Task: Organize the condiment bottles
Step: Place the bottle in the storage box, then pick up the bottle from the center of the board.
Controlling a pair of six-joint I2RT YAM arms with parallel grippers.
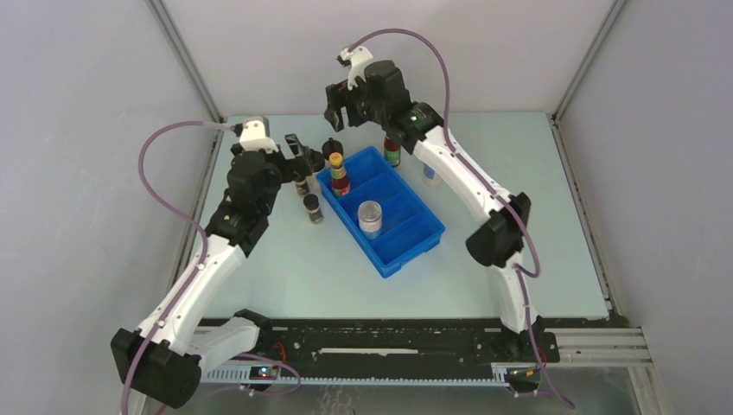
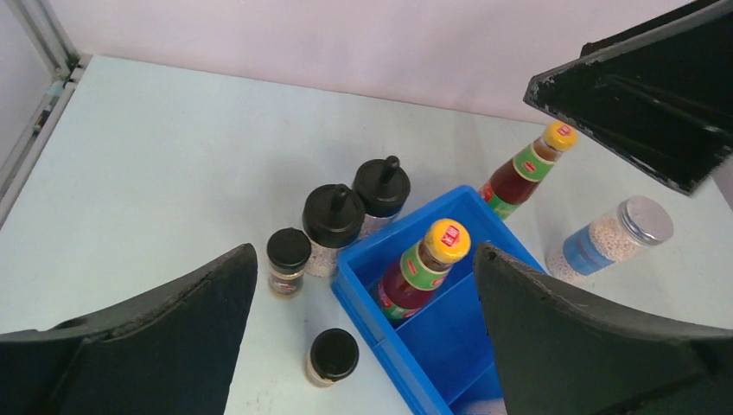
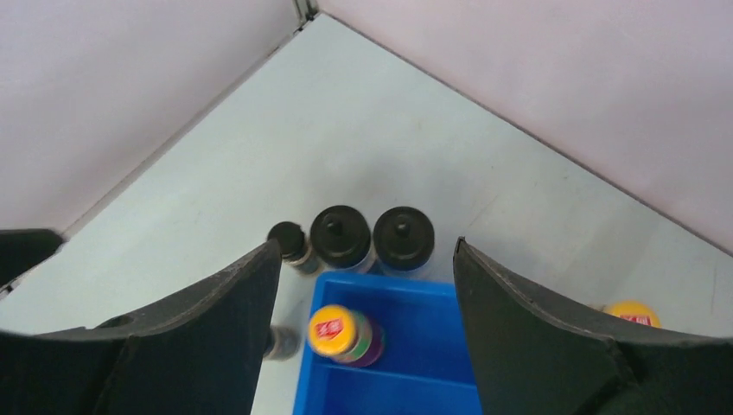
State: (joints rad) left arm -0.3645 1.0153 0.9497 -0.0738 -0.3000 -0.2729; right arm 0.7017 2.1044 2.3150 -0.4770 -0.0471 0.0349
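Note:
A dark-red bottle [image 1: 340, 173] with a yellow cap stands in the far compartment of the blue tray [image 1: 415, 251]. A pale jar [image 1: 370, 218] stands in the middle compartment. A second red bottle [image 1: 392, 151] and a pale blue-labelled jar [image 1: 430, 173] stand outside, right of the tray. Black-lidded jars [image 2: 333, 226] [image 2: 380, 194] [image 2: 287, 259] [image 2: 333, 356] cluster by the tray's left corner. My left gripper [image 2: 365, 252] is open over that corner, holding nothing. My right gripper [image 3: 365, 251] hangs open and empty above the bottle in the tray [image 3: 344, 335].
The tray's near compartment shows nothing in it. White enclosure walls and metal posts close the table on three sides. One finger of the right gripper [image 2: 640, 95] crosses the top right of the left wrist view.

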